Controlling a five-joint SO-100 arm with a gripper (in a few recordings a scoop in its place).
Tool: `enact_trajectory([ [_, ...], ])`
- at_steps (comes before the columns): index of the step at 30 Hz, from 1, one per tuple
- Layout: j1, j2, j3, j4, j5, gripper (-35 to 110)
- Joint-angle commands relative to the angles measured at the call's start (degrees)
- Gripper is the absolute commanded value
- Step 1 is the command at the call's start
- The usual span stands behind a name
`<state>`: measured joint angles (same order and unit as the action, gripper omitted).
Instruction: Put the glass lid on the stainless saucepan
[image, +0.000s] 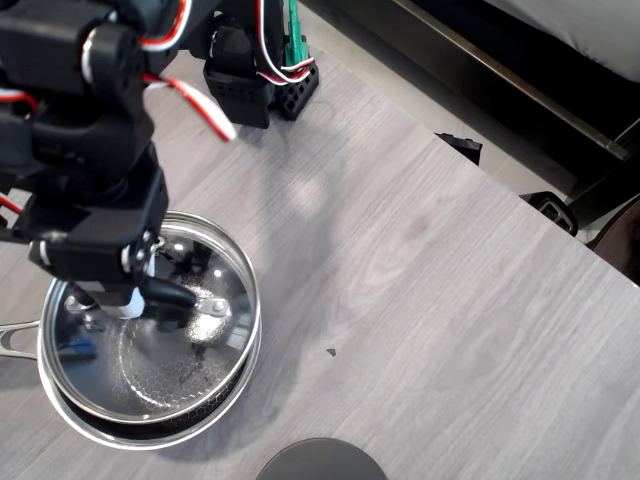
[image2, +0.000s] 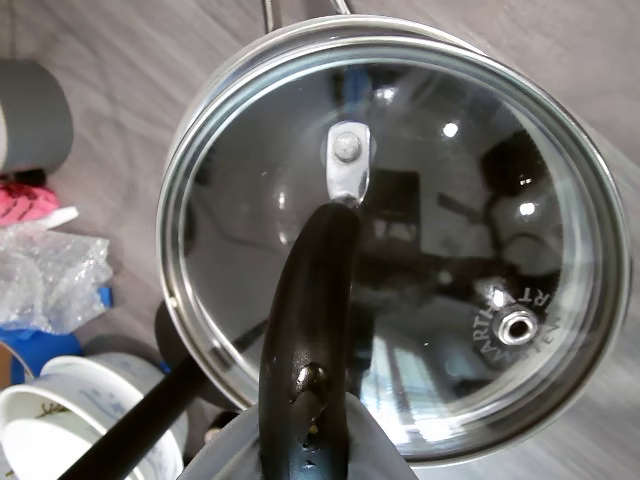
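Observation:
The glass lid with its steel rim sits over the stainless saucepan, shifted slightly up and right of the pan's rim. Honeycomb interior shows through the glass. My gripper is shut on the lid's black bar handle. In the wrist view the handle runs up from my gripper across the lid, with the vent hole at right. The saucepan's rim peeks out at upper left. I cannot tell whether the lid rests on the pan.
A dark grey round disc lies at the table's front edge, also at the left of the wrist view. Bubble wrap and a white bowl lie nearby. The saucepan's steel handle points left.

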<state>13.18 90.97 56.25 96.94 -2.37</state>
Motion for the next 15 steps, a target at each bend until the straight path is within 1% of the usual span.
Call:
enact_trajectory([
  [1,0.6,0.1,-3.9,-2.0,-0.4,0],
  [15,0.8,-3.1,-3.9,-6.6,-0.4,0],
])
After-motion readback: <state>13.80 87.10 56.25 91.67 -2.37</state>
